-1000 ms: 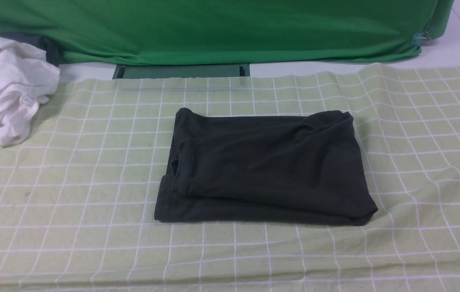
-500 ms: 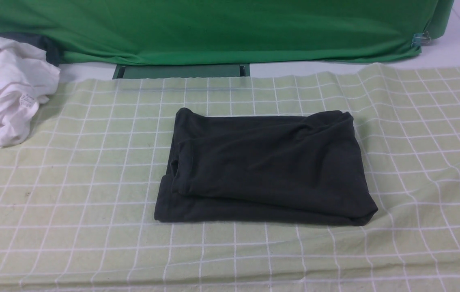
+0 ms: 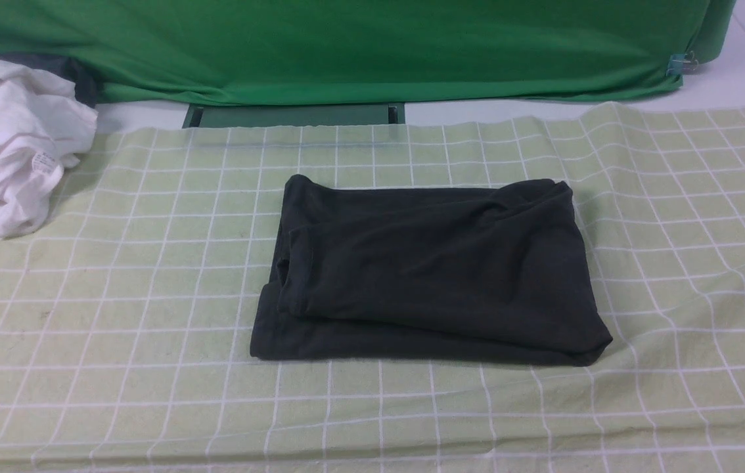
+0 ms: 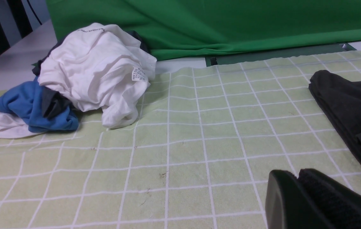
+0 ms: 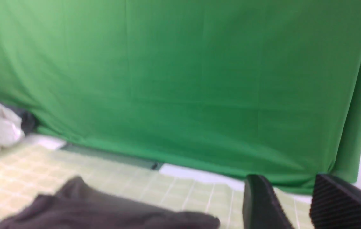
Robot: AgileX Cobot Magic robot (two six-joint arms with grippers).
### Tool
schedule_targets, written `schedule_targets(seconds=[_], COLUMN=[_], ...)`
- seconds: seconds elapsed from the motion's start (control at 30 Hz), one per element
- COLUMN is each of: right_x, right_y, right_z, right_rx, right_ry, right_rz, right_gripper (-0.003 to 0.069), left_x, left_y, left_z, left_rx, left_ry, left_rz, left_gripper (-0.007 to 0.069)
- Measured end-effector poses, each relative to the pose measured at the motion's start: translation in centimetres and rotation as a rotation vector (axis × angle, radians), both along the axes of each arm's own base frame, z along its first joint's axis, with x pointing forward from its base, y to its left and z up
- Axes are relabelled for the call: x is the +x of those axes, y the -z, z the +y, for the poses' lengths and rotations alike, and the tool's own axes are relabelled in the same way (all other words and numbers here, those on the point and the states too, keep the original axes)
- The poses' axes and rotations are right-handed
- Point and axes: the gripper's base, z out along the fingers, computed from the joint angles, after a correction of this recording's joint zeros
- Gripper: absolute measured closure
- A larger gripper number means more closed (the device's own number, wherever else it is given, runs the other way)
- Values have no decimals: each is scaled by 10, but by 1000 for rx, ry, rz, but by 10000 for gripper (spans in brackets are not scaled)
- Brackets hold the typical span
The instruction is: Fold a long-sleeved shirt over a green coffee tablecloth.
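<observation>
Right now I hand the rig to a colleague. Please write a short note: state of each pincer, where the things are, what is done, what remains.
Left pincer: shut, empty, low over the near left part of the pale yellow-green grid-lined tablecloth.
Right pincer: jaws apart, holding nothing, raised beside the shirt.
Large black soft cotton shirt: lies folded into a compact rectangle at the cloth's middle, touched by neither pincer.
Crumpled white garment: far left, apart from the shirt.
Done: the folding looks complete.
Left: perhaps only to smooth the uneven layers; otherwise nothing evident.

Front overview; two low wrist views
</observation>
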Motion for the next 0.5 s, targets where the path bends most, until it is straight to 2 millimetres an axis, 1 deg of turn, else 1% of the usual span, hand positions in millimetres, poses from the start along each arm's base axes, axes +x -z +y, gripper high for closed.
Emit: schedule_targets(seconds=[0.13,0.2,0.23,0.27,0.3,0.37,0.4,0.43,0.47,0.5], right_x=[1,1,1,1,1,2,2,2,1,0], right_y=[15,34,36,50,57,79,94,97,113,118], right_z=[0,-1,-2,-4,-5,-9,-11,-11,-14,-15], right_rx=[-67,-133,-136,-158,-168,-184,-192,-193,-197,-198], right_ry=[3,29,33,70,86,144,177,182,222,240], right_rz=[7,16,15,36,46,89,120,125,160,177], right_gripper=[419,419,419,419,419,419,419,419,419,419], left_x=[0,0,0,0,0,0,0,0,0,0], left_y=[0,0,0,0,0,0,0,0,0,0], left_z=[0,0,0,0,0,0,0,0,0,0], left_rx=[0,0,0,0,0,0,1,1,1,3], left_ry=[0,0,0,0,0,0,0,0,0,0], left_rz=[0,0,0,0,0,0,0,0,0,0], left_gripper=[583,583,583,583,583,583,583,583,583,583])
